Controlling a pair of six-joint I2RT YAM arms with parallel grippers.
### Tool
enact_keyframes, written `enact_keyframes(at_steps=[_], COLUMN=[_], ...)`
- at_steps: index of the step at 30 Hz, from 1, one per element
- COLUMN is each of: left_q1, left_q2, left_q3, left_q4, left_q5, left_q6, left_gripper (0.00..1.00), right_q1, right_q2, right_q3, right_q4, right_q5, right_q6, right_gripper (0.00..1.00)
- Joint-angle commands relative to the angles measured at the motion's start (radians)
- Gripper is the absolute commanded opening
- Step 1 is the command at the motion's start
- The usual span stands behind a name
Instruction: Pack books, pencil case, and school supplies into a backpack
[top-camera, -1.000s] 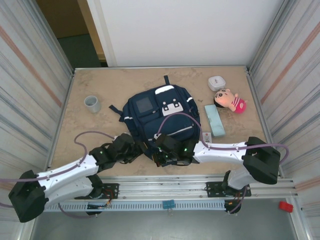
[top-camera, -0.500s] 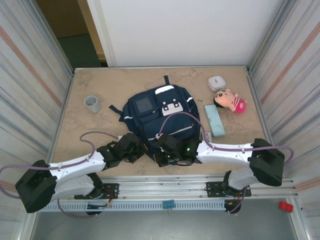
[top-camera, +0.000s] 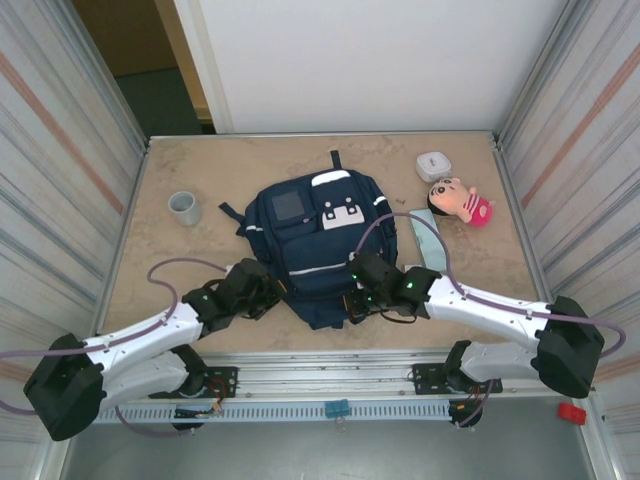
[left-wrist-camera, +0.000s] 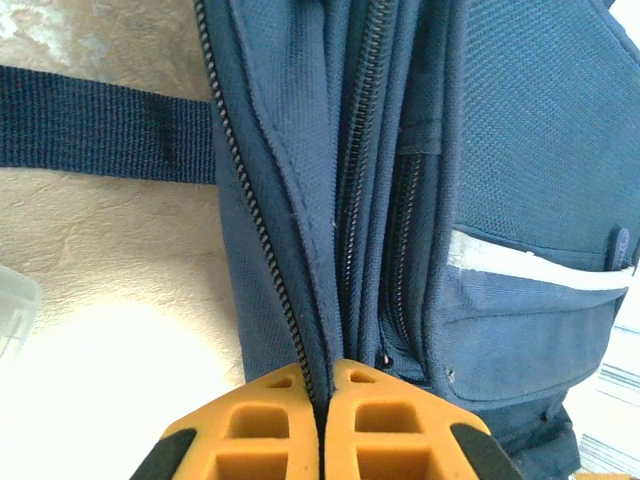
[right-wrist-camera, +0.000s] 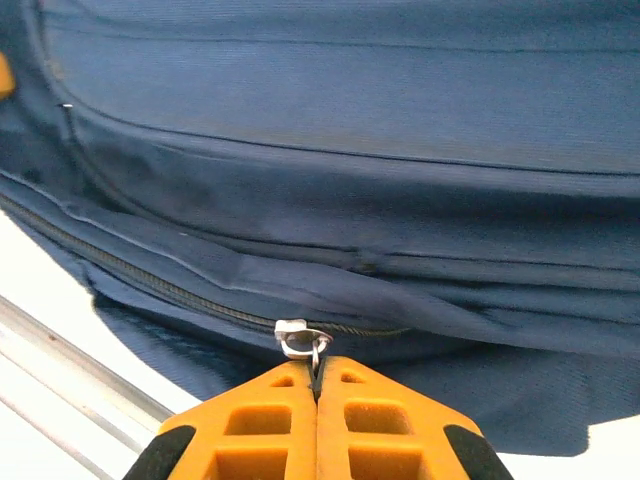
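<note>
- While one navy-blue fabric backpack (top-camera: 315, 240) lies flat on the beige stone-look table (top-camera: 200, 165), two grippers grip its near edge.
- Left gripper (left-wrist-camera: 322, 385): closed tight, pinching the backpack's zipper seam.
- Right gripper (right-wrist-camera: 318, 378): clamped onto one metal zipper pull (right-wrist-camera: 297, 338).
- One pale teal rectangular pencil case (top-camera: 424, 227) lies just right of the backpack.

The backpack (top-camera: 315, 245) lies mid-way on the table (top-camera: 210, 165), a cup (top-camera: 184, 207) to its left; pencil case (top-camera: 424, 232), doll (top-camera: 460, 200) and small case (top-camera: 433, 165) to its right.
</note>
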Motion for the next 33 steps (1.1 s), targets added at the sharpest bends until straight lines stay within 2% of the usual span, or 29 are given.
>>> enact_keyframes(at_steps=[1,4,11,14,18,21,26,30,32,33], left_q1=[0.019,0.019,0.019,0.019,0.021,0.043,0.174,0.294,0.317,0.316], left_q2=[-0.003,-0.002,0.004,0.004,-0.013,-0.032,-0.059,-0.052,-0.057,-0.062], left_q3=[0.049,0.055,0.051,0.052,0.055,0.068,0.101,0.140,0.167,0.186], left_q4=[-0.035,-0.030,-0.010,-0.004,-0.038,-0.087,-0.159,-0.175,-0.180,-0.187], left_q5=[-0.046,-0.040,-0.022,-0.016,-0.043,-0.061,-0.022,0.053,0.074,0.072], left_q6=[0.053,0.057,0.055,0.064,0.079,0.105,0.209,0.311,0.361,0.394], left_gripper=[0.00,0.00,0.00,0.00,0.00,0.00,0.00,0.01,0.09,0.21], right_q1=[-0.022,-0.023,-0.027,-0.028,-0.035,-0.077,-0.155,-0.118,-0.083,-0.075], right_q2=[-0.018,0.004,0.075,0.090,0.073,0.029,-0.070,-0.102,-0.094,-0.086], right_q3=[-0.026,-0.024,-0.018,-0.014,-0.006,-0.019,-0.057,-0.067,-0.051,-0.035], right_q4=[-0.021,-0.007,0.035,0.044,0.011,-0.033,-0.044,0.092,0.120,0.103], right_q5=[-0.055,-0.074,-0.078,-0.066,-0.030,-0.005,-0.048,-0.231,-0.230,-0.198], right_q6=[-0.040,-0.046,-0.055,-0.058,-0.066,-0.069,-0.089,-0.089,-0.073,-0.069], right_gripper=[0.01,0.10,0.23,0.18,0.02,0.00,0.00,0.00,0.00,0.00])
